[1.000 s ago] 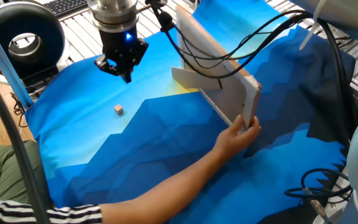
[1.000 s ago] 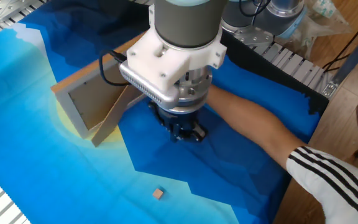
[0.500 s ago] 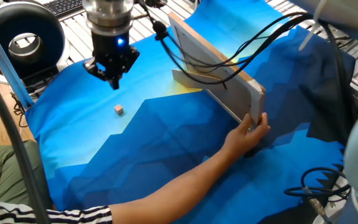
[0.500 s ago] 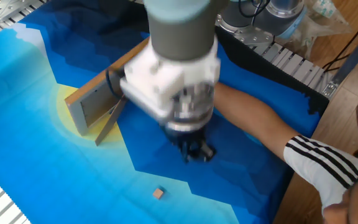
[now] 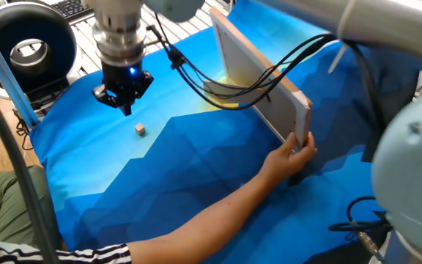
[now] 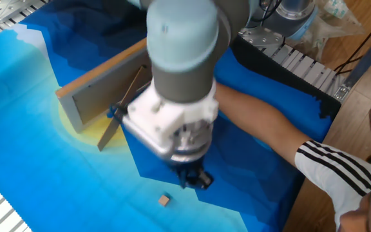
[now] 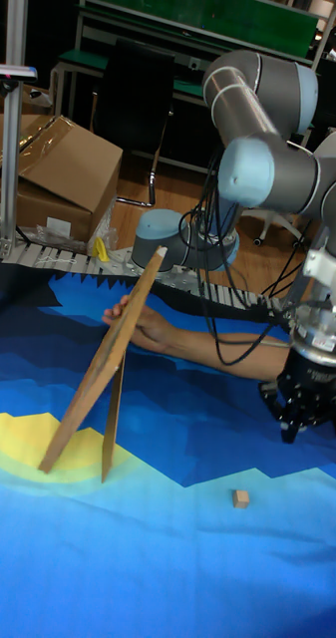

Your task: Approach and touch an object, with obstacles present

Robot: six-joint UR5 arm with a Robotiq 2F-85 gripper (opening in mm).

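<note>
The object, a tiny light-brown wooden cube point(image 5: 140, 129) point(image 6: 164, 200) point(image 7: 241, 497), lies on the blue cloth. My gripper point(image 5: 126, 109) point(image 6: 196, 183) point(image 7: 291, 432) hangs well above the cloth, a short way from the cube and not touching it, with its fingers together and nothing held. The obstacles are a large light-wood board point(image 5: 262, 81) point(image 6: 102, 87) point(image 7: 103, 364) that leans tilted, with a smaller brown prop panel point(image 6: 124, 109) point(image 7: 113, 414) under it. A person's hand point(image 5: 296, 156) point(image 7: 128, 321) holds the board's edge.
The person's arm point(image 5: 196, 213) point(image 6: 263, 125) reaches across the cloth to the board. The robot's black cables point(image 5: 226, 73) drape past the board. A black ring light point(image 5: 24, 37) stands beyond the cloth's corner. A cardboard box point(image 7: 58, 169) sits behind the table.
My gripper has travelled away from the board and lower, closing in on the cube. The hand has shifted the board to a steeper lean.
</note>
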